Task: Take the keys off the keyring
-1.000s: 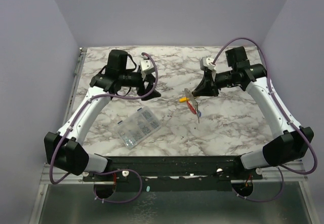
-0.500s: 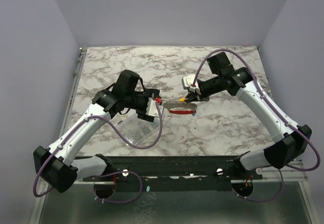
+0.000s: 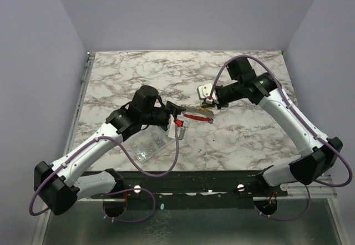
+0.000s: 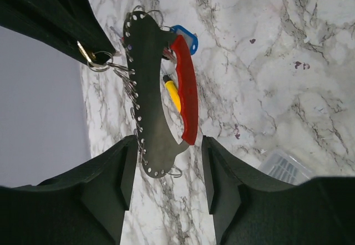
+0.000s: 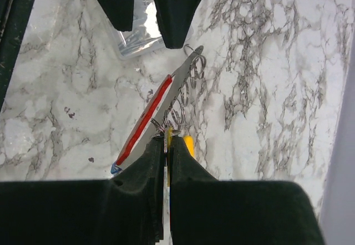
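Observation:
The keyring, a grey perforated plate (image 4: 147, 90) joined to a red curved band (image 4: 186, 90), hangs in the air between both grippers (image 3: 194, 112). Small wire rings line its edge. A blue-tagged key (image 4: 186, 37) hangs behind it, and a yellow-handled tool lies on the table beyond. My right gripper (image 5: 166, 142) is shut on a key, a thin metal piece on one small ring, and holds the keyring (image 5: 177, 84) up by it. My left gripper (image 4: 169, 173) is open, its jaws on either side of the plate's lower end. No black tag shows.
A clear plastic compartment box (image 3: 147, 145) of small parts lies on the marble table under the left arm; it also shows in the right wrist view (image 5: 138, 34) and in the left wrist view (image 4: 283, 164). Purple walls enclose the table.
The left arm swung from the back left to the middle and now brackets the keyring's end. The right gripper turned the keyring level.

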`<act>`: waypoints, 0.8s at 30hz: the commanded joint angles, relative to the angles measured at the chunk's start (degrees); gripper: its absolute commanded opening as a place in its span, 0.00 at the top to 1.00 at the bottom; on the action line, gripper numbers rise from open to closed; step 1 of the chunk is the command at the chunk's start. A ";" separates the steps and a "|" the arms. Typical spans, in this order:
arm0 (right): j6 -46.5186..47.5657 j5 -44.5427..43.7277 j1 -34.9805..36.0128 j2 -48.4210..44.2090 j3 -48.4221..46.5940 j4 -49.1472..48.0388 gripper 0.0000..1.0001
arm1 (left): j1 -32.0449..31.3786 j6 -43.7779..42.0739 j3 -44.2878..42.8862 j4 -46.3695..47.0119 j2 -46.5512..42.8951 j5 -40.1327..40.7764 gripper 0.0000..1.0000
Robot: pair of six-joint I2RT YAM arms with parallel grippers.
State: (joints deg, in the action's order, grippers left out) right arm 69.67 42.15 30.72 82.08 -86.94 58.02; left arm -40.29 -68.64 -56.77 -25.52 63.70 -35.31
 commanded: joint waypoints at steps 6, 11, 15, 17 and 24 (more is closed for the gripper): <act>8.71 -19.99 4.93 -0.47 2.37 -6.52 0.99 | 2.64 8.04 -3.40 4.29 3.79 0.02 0.49; 11.47 -28.89 6.16 -1.97 6.68 -13.61 0.99 | 8.04 15.23 -2.23 5.37 4.40 -2.86 0.48; 17.80 -35.70 6.52 -4.31 12.91 -20.48 0.99 | 13.42 24.58 -2.34 5.10 5.27 -7.19 0.45; 22.94 -36.66 6.53 -8.07 17.78 -25.77 1.00 | 14.80 25.30 -2.74 3.22 5.15 -9.38 0.41; 35.79 -32.47 6.63 -13.37 22.55 -31.18 0.99 | 15.77 19.09 -7.60 -9.72 7.26 -12.84 0.35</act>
State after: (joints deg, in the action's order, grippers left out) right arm 95.57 9.89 36.82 71.07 -64.38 34.52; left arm -24.95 -46.54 -60.16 -25.76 69.52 -42.94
